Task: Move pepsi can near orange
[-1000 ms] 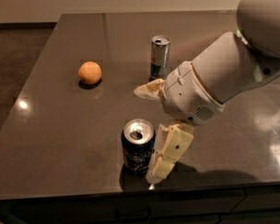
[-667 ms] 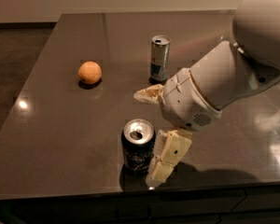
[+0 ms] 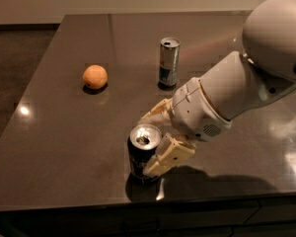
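You have the gripper [image 3: 148, 143] low over the near edge of the dark table [image 3: 59, 137], reaching in from your right at the end of the bulky white arm [image 3: 246, 78]. Its two pale fingers are spread apart, and the pepsi can [image 3: 137, 158] stands upright between them. One finger [image 3: 155, 112] lies just behind the can's rim. The other finger [image 3: 170, 156] runs down the can's right front side and seems to touch it there. You cannot tell whether the rear finger makes contact.

The pepsi can sits near the table's front edge, silver top up with the opening showing. Its body looks dark navy, almost black. From this angle you can read no logo or lettering on it.

The orange [image 3: 95, 76] rests on the table's left half, well apart from the pepsi can, farther back and to the left.

A taller slim can [image 3: 168, 61] stands upright farther back, near the middle. It is silver with a blue band and a small red patch low on its side. Its print is too faint for you to read.
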Tool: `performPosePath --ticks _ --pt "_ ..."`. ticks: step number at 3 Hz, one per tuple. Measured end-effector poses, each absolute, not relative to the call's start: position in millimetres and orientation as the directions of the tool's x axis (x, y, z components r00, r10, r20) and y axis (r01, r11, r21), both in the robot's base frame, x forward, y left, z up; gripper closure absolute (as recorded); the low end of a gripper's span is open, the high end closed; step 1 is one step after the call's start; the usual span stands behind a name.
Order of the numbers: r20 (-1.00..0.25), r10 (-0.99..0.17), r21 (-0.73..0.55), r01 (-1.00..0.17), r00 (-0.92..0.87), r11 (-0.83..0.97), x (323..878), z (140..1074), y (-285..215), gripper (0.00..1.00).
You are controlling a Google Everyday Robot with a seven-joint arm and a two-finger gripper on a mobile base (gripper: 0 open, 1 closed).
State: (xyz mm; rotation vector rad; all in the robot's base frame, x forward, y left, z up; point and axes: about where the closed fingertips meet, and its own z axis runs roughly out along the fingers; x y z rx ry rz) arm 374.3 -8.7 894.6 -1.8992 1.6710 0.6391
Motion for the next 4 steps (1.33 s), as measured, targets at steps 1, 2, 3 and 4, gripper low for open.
performPosePath --ticks 1,2,3,4 --pt "-0.653 -0.748 -0.072 -0.993 0.118 -0.094 376.5 894.9 -7.0 0.6" --pt "-0.641 -0.76 -0.066 -0.994 0.105 -0.082 384.7 905.3 1.5 0.83" --pt "-0.633 -0.771 -0.063 -0.997 0.068 -0.035 411.6 917.9 20.1 1.0" --pt "-0.649 -0.761 -0.039 -0.998 -0.008 0.044 448.4 926.4 43.6 1.0"
